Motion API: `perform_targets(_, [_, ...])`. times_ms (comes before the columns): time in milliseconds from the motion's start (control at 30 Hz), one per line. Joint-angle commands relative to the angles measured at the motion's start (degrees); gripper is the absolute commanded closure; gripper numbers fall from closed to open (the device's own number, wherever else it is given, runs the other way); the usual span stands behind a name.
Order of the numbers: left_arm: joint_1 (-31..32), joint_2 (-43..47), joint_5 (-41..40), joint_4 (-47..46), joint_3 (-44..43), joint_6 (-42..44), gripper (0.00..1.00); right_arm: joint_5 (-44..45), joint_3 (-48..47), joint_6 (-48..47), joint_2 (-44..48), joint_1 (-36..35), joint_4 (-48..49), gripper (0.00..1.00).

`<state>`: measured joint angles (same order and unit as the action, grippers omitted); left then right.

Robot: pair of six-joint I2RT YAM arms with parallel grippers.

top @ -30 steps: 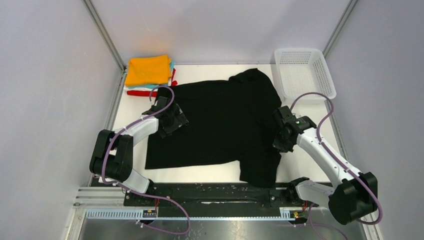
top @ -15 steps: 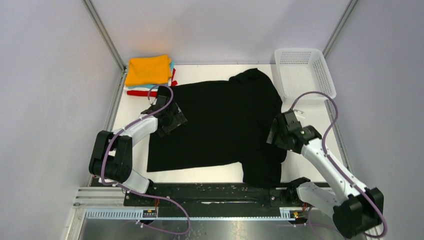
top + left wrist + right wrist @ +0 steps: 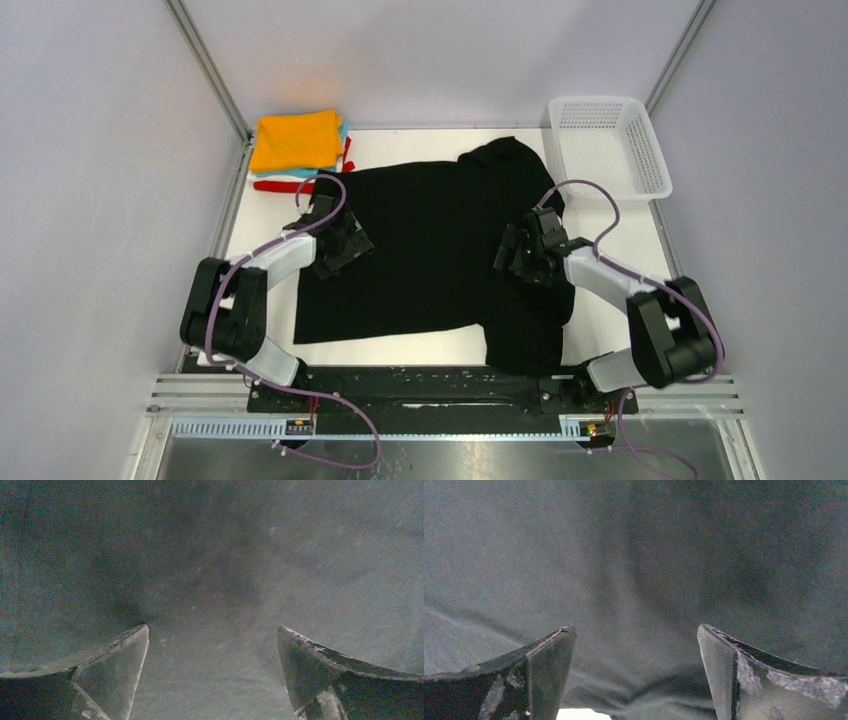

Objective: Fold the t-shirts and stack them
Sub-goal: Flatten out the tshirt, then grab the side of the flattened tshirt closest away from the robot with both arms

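Observation:
A large black t-shirt point(image 3: 440, 250) lies spread across the middle of the table, its right side bunched and hanging toward the front edge. My left gripper point(image 3: 355, 242) rests low over its left edge, open, with only black cloth point(image 3: 215, 570) between the fingers point(image 3: 120, 670). My right gripper point(image 3: 510, 255) hovers over the shirt's right half, also open; wrinkled black cloth point(image 3: 634, 580) fills its view and nothing is pinched. Folded t-shirts are stacked at the back left: orange point(image 3: 295, 138) on top, teal and white edges below, red point(image 3: 275, 185) at the bottom.
A white mesh basket point(image 3: 607, 145) stands at the back right corner. The grey enclosure walls close in on the left, right and back. A sliver of white table point(image 3: 581, 714) shows under the right wrist. The black mounting rail point(image 3: 430, 385) runs along the front.
The right gripper has opened and swung left from the shirt's right edge to over its right half, the elbow folding in. The left arm has stayed put.

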<state>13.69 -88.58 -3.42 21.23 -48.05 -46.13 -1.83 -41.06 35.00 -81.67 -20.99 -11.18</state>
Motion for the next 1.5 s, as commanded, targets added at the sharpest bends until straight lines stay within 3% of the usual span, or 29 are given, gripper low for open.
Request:
perform_targets(0, [-2.15,-6.02,0.59,-1.81,-4.87,-0.43,0.01,-3.23,-4.58,2.2,-5.91,-0.19,1.62,0.01])
perform_targets(367, [-4.77,-20.98,-2.8,8.28,-26.64,2.55,0.01,-5.15,-14.97,1.59,-17.06,-0.19,0.24,0.01])
perform_targets(533, [-4.94,-15.7,-4.12,9.95,-29.14,4.3,0.01,-0.82,-18.51,-4.38,-11.73,-0.09,-3.36,0.01])
perform_targets(633, [-4.9,-6.43,-6.28,10.63,-25.37,3.86,0.01,5.08,-17.14,-5.9,-4.37,0.07,-5.3,0.0])
perform_targets(867, [-5.74,17.18,-15.71,14.97,-2.59,-3.74,0.01,17.27,-4.83,-5.75,13.54,0.45,-3.7,0.0])
perform_targets(1000, [-9.06,24.23,-16.21,17.76,6.9,-7.5,0.01,19.46,-0.65,-5.31,18.24,0.87,-3.66,0.01])
perform_targets(1133, [-12.55,24.13,-15.02,17.51,10.36,-9.06,0.05,17.94,-0.67,-5.93,18.99,0.87,-3.86,0.01])
perform_targets(1467, [-14.92,11.17,-11.59,12.93,7.66,-9.24,0.35,18.26,-2.24,-7.05,16.45,0.88,-6.4,0.0])
